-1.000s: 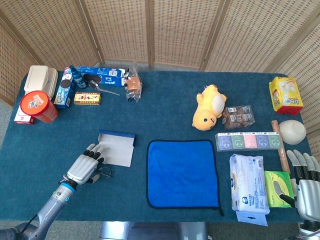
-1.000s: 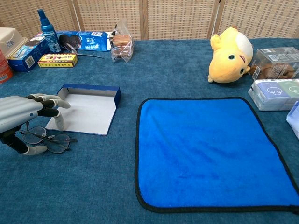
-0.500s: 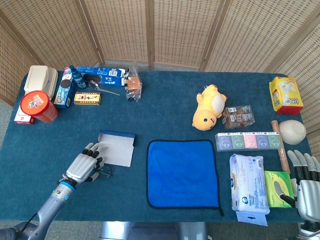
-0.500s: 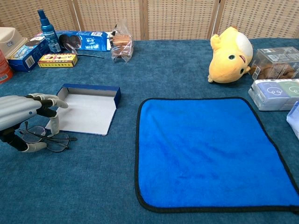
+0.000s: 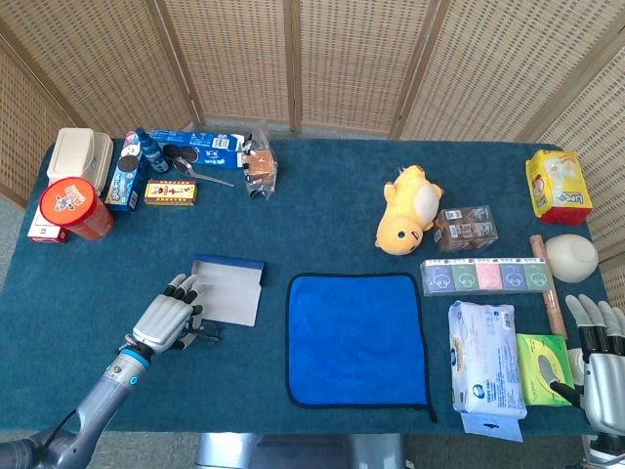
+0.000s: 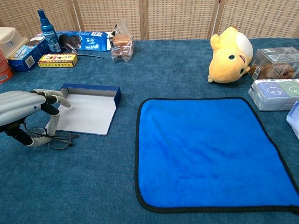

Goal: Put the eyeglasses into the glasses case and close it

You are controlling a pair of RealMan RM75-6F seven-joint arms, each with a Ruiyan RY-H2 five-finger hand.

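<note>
Your left robot hand (image 6: 21, 112) pinches the thin black-framed eyeglasses (image 6: 52, 138) at the open blue case's (image 6: 88, 108) seven o'clock; lifting risks slipping.

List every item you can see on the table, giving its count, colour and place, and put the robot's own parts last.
eyeglasses: 1, dark frame, under left hand
glasses case: 1, navy with white inside, open, left of cloth
cloth: 1, blue, centre
plush toy: 1, yellow, behind cloth
spray bottle: 1, blue, back left
cookie boxes: 2, blue, back left
canister: 1, red, far left
tissue packs: 1 row, pastel, right
wipes pack: 1, white, front right
yellow bag: 1, back right
left hand: 1, grey, over eyeglasses
right hand: 1, grey, right edge, holding nothing
</note>
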